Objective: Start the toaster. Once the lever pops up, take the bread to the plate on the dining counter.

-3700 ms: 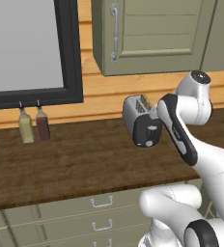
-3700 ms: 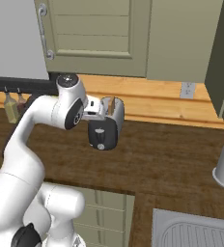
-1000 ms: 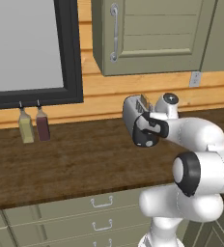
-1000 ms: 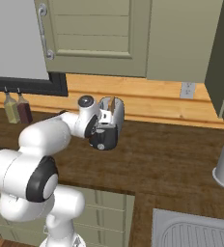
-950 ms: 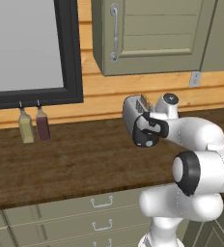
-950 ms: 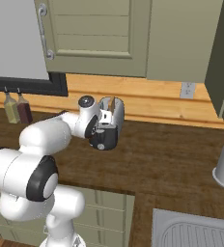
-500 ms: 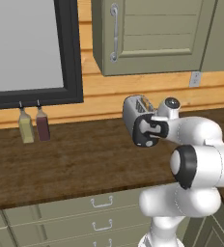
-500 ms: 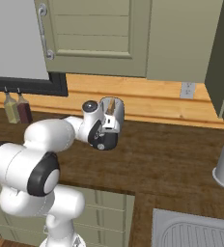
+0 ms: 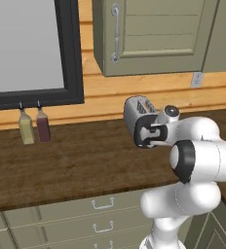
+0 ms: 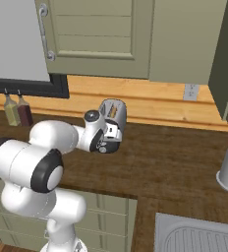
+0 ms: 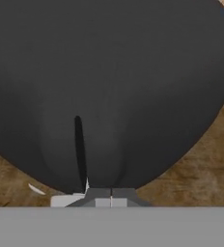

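The end effector (image 11: pixel 111 194) is pressed right up against the black end panel (image 11: pixel 109 91) of the toaster (image 9: pixel 136 113), its two dark fingertips (image 11: pixel 98 193) drawn fully together with nothing between them. From the hand view the dark rounded panel looms directly ahead of the fingertips, with a thin vertical slot (image 11: pixel 79 152) running down it just to one side of them. Whether the fingertips rest on the lever itself cannot be told; the lever is not clearly distinguishable.

In the left base view the end effector (image 9: pixel 153 137) meets the near end of the toaster, whose silver-grey body stretches away behind it toward the wooden back wall. In the right base view the end effector (image 10: pixel 107 138) sits at the lower front of the toaster (image 10: pixel 113 110), and the top slots are visible just above and beyond it; something tan shows in the slots, too small to tell clearly as the bread.

The toaster stands on the dark wood surface (image 9: pixel 76 160). Well off to the end effector's left, against the wall, stand two small bottles (image 9: pixel 35 127). Above and behind the end effector hangs a sage-green wall cabinet (image 9: pixel 154 34).
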Controlling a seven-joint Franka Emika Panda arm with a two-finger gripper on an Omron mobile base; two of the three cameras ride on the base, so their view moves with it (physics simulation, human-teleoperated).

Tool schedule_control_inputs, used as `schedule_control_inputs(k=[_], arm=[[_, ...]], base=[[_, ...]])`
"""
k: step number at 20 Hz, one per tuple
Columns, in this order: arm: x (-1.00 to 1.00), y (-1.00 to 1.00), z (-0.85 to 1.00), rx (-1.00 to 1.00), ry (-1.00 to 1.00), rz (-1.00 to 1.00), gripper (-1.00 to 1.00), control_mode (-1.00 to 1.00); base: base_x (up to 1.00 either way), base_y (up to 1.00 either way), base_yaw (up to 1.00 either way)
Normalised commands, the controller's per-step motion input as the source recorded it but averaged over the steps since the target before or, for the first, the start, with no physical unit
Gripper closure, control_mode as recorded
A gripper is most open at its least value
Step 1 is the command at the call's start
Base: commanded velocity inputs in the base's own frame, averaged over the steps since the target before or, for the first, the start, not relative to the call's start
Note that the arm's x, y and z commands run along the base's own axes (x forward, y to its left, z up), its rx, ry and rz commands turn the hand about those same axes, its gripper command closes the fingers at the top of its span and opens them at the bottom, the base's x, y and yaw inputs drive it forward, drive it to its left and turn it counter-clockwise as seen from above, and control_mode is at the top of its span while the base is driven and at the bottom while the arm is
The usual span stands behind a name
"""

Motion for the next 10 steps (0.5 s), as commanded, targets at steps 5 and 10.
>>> schedule_control_inputs(k=[5, 10], arm=[[0.0, 0.0, -0.29, 0.0, 0.0, 0.0, 1.0, -1.0], [0.0, 0.0, -0.16, 0.0, 0.0, 0.0, 1.0, -1.0]], base=[[0.0, 0.0, 0.0], [0.0, 0.0, 0.0]])
